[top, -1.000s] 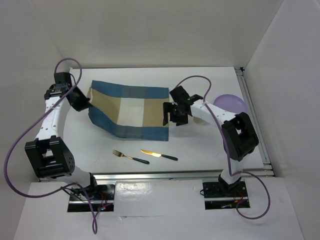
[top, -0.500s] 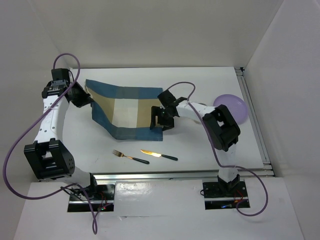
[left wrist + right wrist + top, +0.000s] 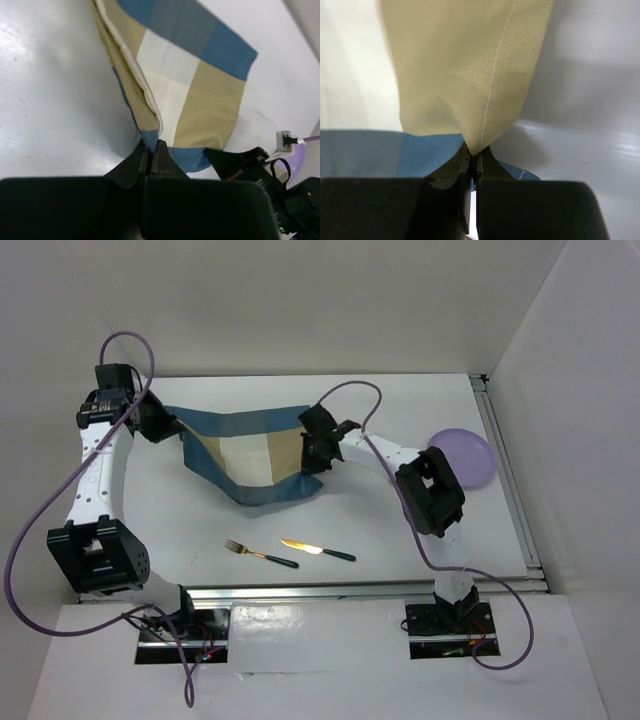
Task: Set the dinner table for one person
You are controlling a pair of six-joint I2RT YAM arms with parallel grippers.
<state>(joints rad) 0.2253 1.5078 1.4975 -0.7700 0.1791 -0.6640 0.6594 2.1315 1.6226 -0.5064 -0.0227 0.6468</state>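
Observation:
The blue-and-tan checked placemat (image 3: 255,455) hangs slack between my two grippers over the white dinner table (image 3: 400,530), its middle sagging toward the near side. My left gripper (image 3: 168,428) is shut on the mat's left corner; the left wrist view shows blue cloth (image 3: 165,90) pinched between the jaws at my left gripper (image 3: 150,146). My right gripper (image 3: 314,452) is shut on the mat's right edge, and the right wrist view shows tan cloth (image 3: 465,75) pinched at my right gripper (image 3: 472,152). A fork (image 3: 258,554) and a knife (image 3: 318,550) lie near the front edge.
A purple plate (image 3: 468,458) sits at the right side of the table, behind the right arm's elbow. Silver rails run along the front edge (image 3: 350,588) and the right edge (image 3: 505,460). White walls enclose the table on three sides.
My right gripper moved left onto the mat's right edge and shut on it. The mat has lifted and bunched narrower between both grippers; my left gripper shifted slightly back and left.

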